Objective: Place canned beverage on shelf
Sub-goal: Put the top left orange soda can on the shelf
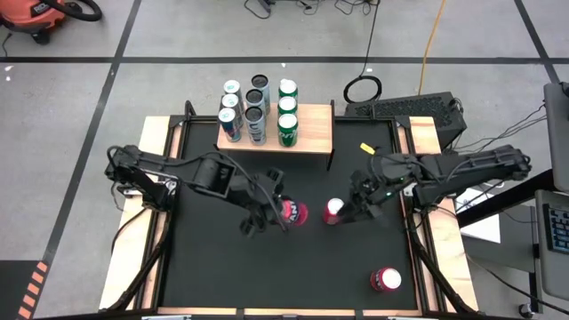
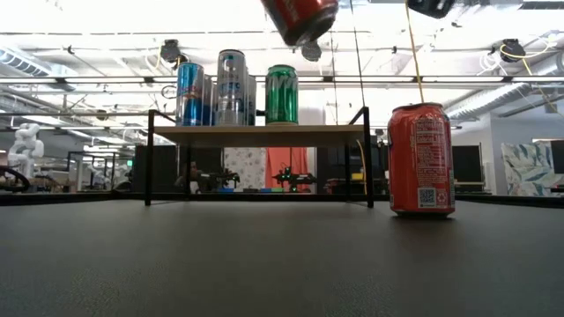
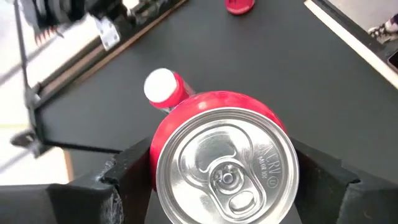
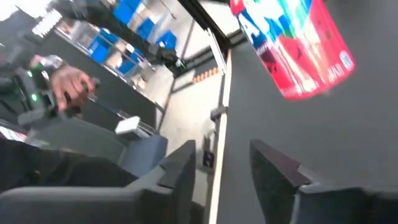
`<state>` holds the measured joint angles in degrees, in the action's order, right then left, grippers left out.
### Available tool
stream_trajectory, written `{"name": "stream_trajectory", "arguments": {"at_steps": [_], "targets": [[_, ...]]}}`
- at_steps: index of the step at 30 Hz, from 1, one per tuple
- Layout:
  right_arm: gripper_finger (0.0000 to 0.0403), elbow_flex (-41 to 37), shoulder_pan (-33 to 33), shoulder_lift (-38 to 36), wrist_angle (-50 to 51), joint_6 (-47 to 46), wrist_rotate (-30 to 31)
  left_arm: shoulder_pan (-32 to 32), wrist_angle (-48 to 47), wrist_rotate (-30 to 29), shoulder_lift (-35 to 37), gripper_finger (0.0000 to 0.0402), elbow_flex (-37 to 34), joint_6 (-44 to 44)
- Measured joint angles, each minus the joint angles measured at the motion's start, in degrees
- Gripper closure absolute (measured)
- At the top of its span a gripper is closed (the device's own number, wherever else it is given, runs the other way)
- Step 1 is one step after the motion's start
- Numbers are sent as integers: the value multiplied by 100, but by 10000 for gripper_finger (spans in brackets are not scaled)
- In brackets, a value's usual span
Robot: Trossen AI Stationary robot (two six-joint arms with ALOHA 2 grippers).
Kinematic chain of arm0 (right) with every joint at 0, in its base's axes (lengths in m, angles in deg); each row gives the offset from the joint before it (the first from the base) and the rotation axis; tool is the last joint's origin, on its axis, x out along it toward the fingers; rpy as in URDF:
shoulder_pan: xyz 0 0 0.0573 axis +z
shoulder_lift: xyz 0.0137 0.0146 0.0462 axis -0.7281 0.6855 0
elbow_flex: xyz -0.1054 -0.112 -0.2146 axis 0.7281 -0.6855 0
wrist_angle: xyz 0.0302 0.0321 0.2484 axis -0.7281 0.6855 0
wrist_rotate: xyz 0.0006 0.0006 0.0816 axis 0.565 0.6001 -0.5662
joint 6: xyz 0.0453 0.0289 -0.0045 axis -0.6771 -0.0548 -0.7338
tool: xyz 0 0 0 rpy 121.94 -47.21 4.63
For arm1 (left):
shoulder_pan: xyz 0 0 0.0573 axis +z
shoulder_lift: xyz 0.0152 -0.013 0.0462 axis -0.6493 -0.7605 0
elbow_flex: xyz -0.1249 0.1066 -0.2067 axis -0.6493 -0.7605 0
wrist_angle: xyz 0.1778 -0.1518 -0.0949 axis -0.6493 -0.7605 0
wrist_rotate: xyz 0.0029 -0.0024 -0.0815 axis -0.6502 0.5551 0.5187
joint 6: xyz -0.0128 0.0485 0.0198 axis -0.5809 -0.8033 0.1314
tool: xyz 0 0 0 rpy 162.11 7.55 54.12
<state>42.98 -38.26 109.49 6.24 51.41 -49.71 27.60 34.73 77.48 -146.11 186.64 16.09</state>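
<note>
shelf (image 1: 313, 124) right end free; cans (image 1: 256, 108) fill left.

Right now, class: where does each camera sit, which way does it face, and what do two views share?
High: overhead, facing straight down; both arms show, left gripper holding the red can.
Low: table-top height, facing level toward the shelf; held can above.
Left wrist: looks past its fingers onto that can's top.
Right wrist: past the open right gripper, across the table edge.
High and low share the shelf.

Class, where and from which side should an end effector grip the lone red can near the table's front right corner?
I'd grip the red can mid-wall, coming level from the right end effector's side: it stands upright, round, with bare table around.
</note>
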Motion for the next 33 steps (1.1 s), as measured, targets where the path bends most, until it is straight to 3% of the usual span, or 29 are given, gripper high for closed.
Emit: {"name": "stream_trajectory", "arguments": {"at_steps": [5,11,18,27,33], "targets": [[229,0,0,331,-912,-196,7,-31,12,-1,0,111,194,-793],[179,-1,-16,350,-1172,-264,406,-176,27,4,2,111,335,-1651],[121,550,-15,577,-962,743,939,-468,57,-153,2,111,339,-2510],[74,1683,-124,1507,255,1881,892,-647,248,-822,2,111,339,-3490],[66,2239,-313,2040,346,2064,162,-717,331,-996,3,111,338,-4069]]}}
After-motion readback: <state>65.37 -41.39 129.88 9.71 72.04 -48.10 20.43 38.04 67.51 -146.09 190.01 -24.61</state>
